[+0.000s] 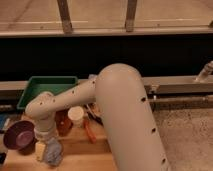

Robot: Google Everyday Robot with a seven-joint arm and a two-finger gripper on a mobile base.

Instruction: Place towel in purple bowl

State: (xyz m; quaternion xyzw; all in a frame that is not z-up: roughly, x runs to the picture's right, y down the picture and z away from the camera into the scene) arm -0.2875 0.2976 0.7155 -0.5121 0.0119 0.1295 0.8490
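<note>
The purple bowl (pixel 17 135) sits at the left edge of the wooden table (pixel 80 150). The towel (pixel 53 152) is a crumpled grey-blue cloth lying on the table just right of the bowl, near the front edge. My gripper (pixel 43 146) hangs from the white arm's wrist (pixel 42 112), low over the table between the bowl and the towel, at the towel's left side. The wrist hides much of the gripper.
A green bin (pixel 47 87) stands behind the table at the left. A white cup (pixel 76 116), a brown object (pixel 63 123) and a red-handled tool (pixel 89 131) lie mid-table. My large white arm (pixel 127 120) covers the table's right part. Speckled floor (pixel 190 135) lies to the right.
</note>
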